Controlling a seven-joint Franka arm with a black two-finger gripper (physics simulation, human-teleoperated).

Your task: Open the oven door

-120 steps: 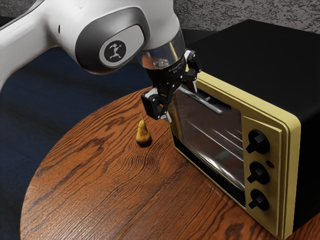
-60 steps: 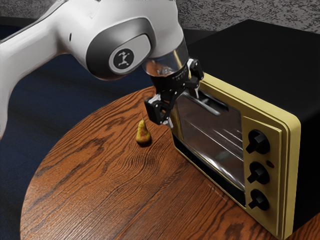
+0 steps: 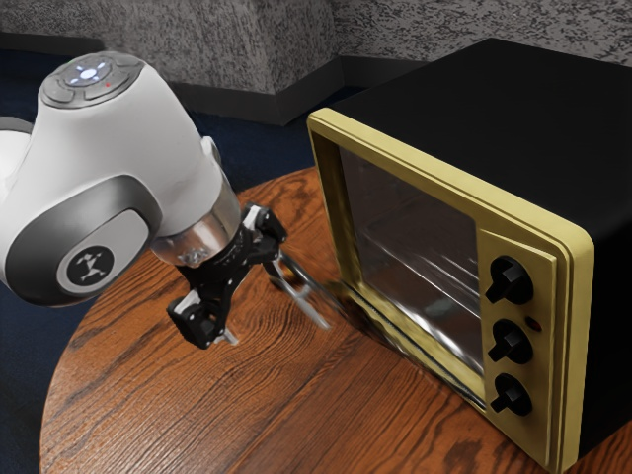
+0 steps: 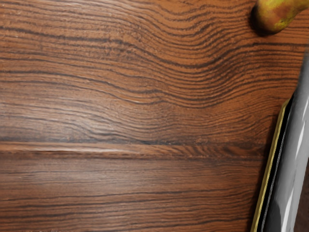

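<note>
Yellow-framed oven (image 3: 474, 128), its door (image 3: 367, 315) swung down, pincer (image 3: 255, 304) spread wide by the handle (image 3: 310, 307), clamped on nothing, pear (image 4: 277, 15) on the wooden counter (image 3: 168, 395)

So my arm (image 3: 118, 163) comes in from the exterior view's left, and my hand (image 3: 255, 298) is tilted over the round wooden worktop (image 3: 148, 405), fingers spread, right near the door handle (image 3: 309, 305). Oven door's (image 3: 367, 316) folded down and open. The oven (image 3: 484, 128) itself is black with a yellow front and three black knobs (image 3: 511, 280) down one side.
</note>
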